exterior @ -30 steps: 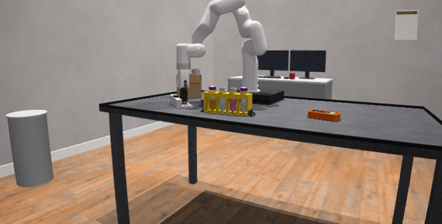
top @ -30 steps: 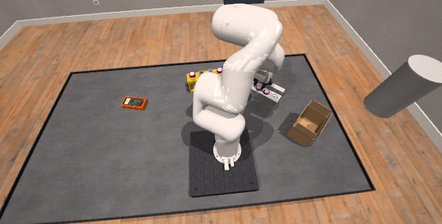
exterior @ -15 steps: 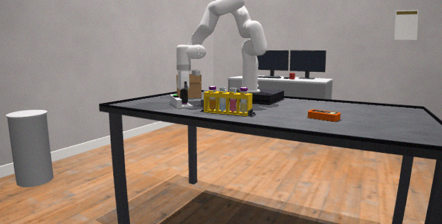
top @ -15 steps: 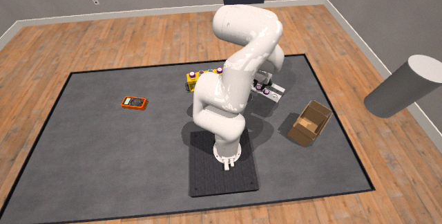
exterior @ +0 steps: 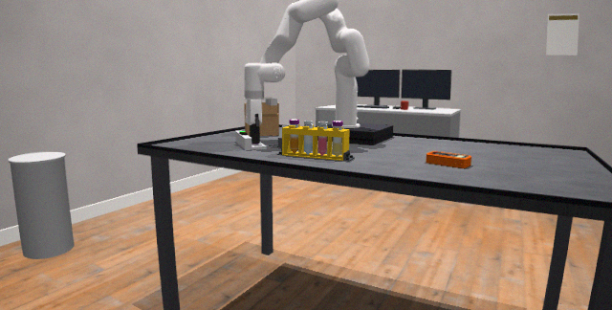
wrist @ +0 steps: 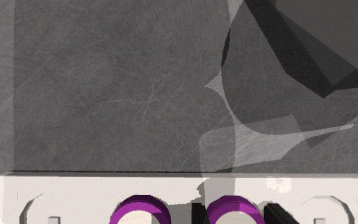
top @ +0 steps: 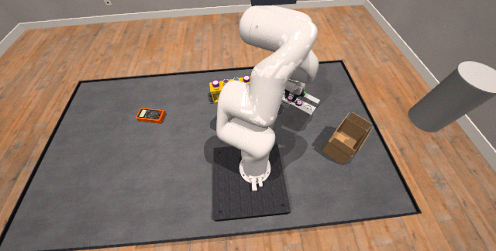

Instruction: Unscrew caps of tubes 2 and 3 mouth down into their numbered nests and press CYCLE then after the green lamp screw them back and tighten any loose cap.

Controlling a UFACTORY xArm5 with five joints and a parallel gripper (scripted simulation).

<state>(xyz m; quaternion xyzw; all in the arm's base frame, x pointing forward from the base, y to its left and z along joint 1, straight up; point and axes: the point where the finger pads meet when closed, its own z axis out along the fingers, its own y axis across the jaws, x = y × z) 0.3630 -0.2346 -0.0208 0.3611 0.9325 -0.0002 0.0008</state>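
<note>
The white cap tray [wrist: 180,200] lies along the bottom of the wrist view, with two purple caps in its middle nests. My gripper [wrist: 237,214] is down at the tray. Its dark fingers stand on either side of the right-hand cap, the cap of tube 2 [wrist: 230,210], and close on it. The cap of tube 3 [wrist: 140,211] sits in the nest to its left. The outer nests are empty. The yellow tube rack [exterior: 316,143] holds four tubes. The outer two tubes carry purple caps [exterior: 294,121] [exterior: 338,122] and the middle two stand open. The arm hides part of the tray [top: 302,104] in the top view.
An open cardboard box [top: 347,138] lies right of the tray. An orange multimeter [top: 150,115] lies at the left of the mat. A small green spot [top: 304,93] shows beside the tray. The key housing is hidden behind the arm.
</note>
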